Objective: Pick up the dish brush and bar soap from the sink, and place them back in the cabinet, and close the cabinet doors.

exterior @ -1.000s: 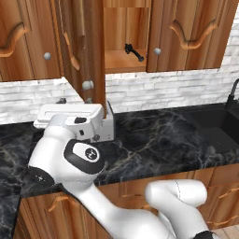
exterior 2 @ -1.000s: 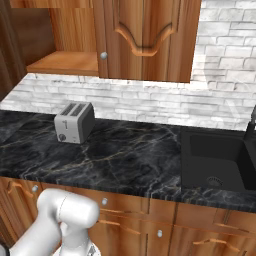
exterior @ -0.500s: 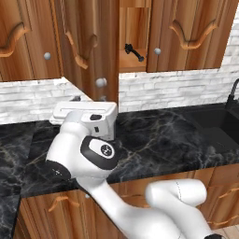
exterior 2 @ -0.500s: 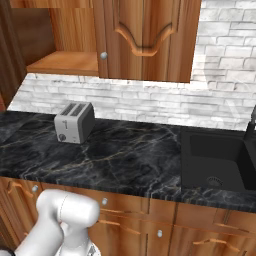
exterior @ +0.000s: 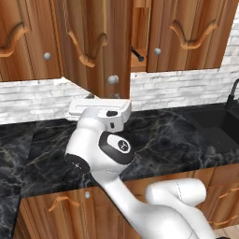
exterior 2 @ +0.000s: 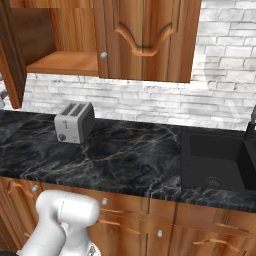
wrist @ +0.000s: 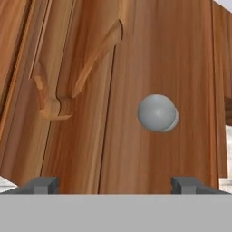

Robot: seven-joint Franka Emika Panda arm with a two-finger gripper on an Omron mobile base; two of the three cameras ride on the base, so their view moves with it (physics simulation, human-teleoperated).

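Observation:
The cabinet's left door (exterior: 100, 42) stands partly open, its round silver knob (exterior: 112, 79) just above my gripper (exterior: 99, 106). In the hand view the door panel (wrist: 127, 68) is very close, and the knob (wrist: 156, 113) lies between and above my open gripper (wrist: 115, 186) with nothing held. The black dish brush (exterior: 137, 54) shows in the narrow gap, lying inside the cabinet. The right door (exterior: 186, 37) is shut. From the right, the cabinet shelf (exterior 2: 62, 62) shows beside the open door's edge (exterior 2: 11, 55). The black sink (exterior 2: 215, 160) lies at right. The bar soap is out of view.
A silver toaster (exterior 2: 74, 121) stands on the black marble counter (exterior 2: 125, 160) under the cabinet. The dark faucet (exterior: 232, 93) rises by the sink at far right. Lower drawers (exterior 2: 135, 220) run along the counter's front.
The left cabinet door has swung rightward, narrowing the gap over the shelf. My hand has moved right with it, staying just below the knob, jaws still open.

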